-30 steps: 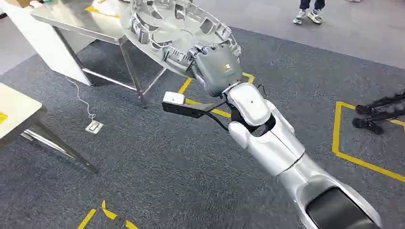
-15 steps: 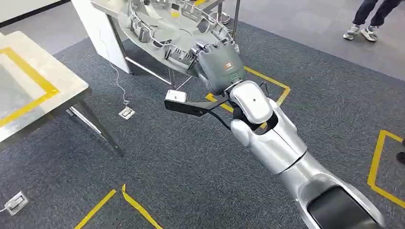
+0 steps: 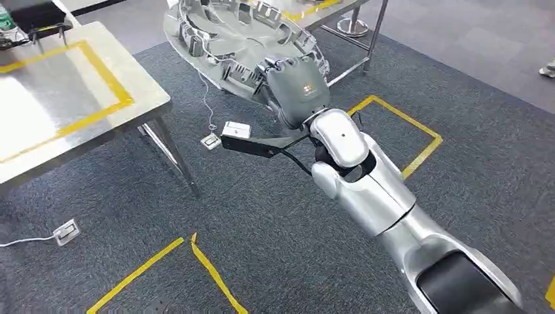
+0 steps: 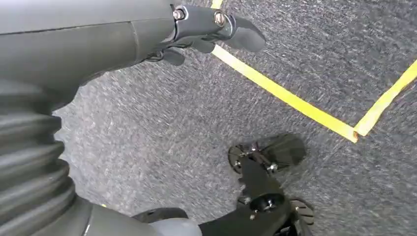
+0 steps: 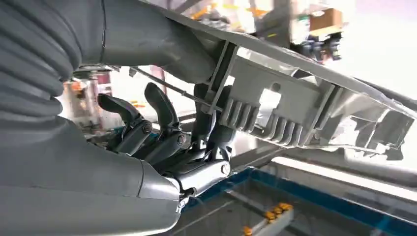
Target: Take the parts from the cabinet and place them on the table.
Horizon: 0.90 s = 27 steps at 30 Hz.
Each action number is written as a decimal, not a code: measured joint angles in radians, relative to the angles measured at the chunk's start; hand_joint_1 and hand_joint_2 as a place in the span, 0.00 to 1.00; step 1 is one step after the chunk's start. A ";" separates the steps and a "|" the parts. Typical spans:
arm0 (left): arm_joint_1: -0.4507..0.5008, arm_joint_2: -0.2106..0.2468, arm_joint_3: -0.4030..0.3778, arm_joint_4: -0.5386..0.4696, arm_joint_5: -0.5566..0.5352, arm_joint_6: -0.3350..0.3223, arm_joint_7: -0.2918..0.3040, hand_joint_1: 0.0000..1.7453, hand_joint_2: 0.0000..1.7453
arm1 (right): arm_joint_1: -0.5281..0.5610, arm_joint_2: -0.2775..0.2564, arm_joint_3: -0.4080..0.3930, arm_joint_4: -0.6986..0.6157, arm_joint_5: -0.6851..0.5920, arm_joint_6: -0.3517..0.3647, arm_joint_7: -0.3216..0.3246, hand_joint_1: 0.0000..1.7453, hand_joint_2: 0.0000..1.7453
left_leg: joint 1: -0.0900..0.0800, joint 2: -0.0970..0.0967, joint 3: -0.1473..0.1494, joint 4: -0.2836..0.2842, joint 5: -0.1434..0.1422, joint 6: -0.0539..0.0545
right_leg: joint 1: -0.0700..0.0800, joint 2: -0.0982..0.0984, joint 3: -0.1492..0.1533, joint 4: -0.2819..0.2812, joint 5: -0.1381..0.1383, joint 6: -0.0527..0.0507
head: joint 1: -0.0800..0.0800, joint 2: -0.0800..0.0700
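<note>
A large round grey part [image 3: 232, 39], ribbed and slotted around its rim, is held aloft at its near edge by the robot's right hand [image 3: 296, 88], whose silver arm [image 3: 373, 190] is stretched forward across the head view. In the right wrist view the right hand [image 5: 167, 142] is seen from close behind, its thumb laid over the upper face of the part [image 5: 295, 108] and its dark fingers [image 5: 157, 105] curled beneath the rim, so that the edge is clamped between them. The part is carried in the air above dark grey carpet [image 3: 262, 229], tilted, with its far side raised. A steel bench [image 3: 59, 98] marked with a yellow taped rectangle [image 3: 98, 78] stands to the left, apart from the part. A second bench [image 3: 340, 10] is partly hidden behind the part. Yellow tape lines [image 3: 406, 140] are laid on the carpet, and a small white socket box [image 3: 67, 230] with its cable lies near the bench leg. The left hand [image 4: 206, 29] is seen hanging over the carpet, its fingers loosely curled with nothing in them. A person's shoe [image 3: 548, 69] is caught at the right edge.
</note>
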 joint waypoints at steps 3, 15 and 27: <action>0.002 0.000 0.000 0.000 -0.002 0.000 0.001 0.00 1.00 | -0.002 0.004 0.001 0.000 -0.001 -0.001 0.002 1.00 1.00 | 0.006 -0.038 -0.001 -0.005 0.007 0.022 | -0.006 -0.015 0.004 0.002 -0.010 0.020 | -0.001 0.000; -0.004 -0.003 0.010 0.000 -0.003 -0.006 0.005 0.00 1.00 | 0.001 -0.005 0.002 0.003 0.000 -0.005 0.005 1.00 1.00 | 0.016 -0.199 -0.022 -0.006 0.026 0.007 | -0.018 0.208 -0.008 0.002 0.006 0.012 | 0.011 0.000; -0.001 0.001 0.016 0.000 -0.005 -0.006 0.006 0.00 1.00 | 0.008 0.000 0.002 0.003 0.010 -0.004 0.006 1.00 1.00 | 0.008 -0.041 -0.044 0.081 -0.001 -0.026 | -0.014 0.041 0.002 -0.014 0.010 -0.014 | -0.001 0.000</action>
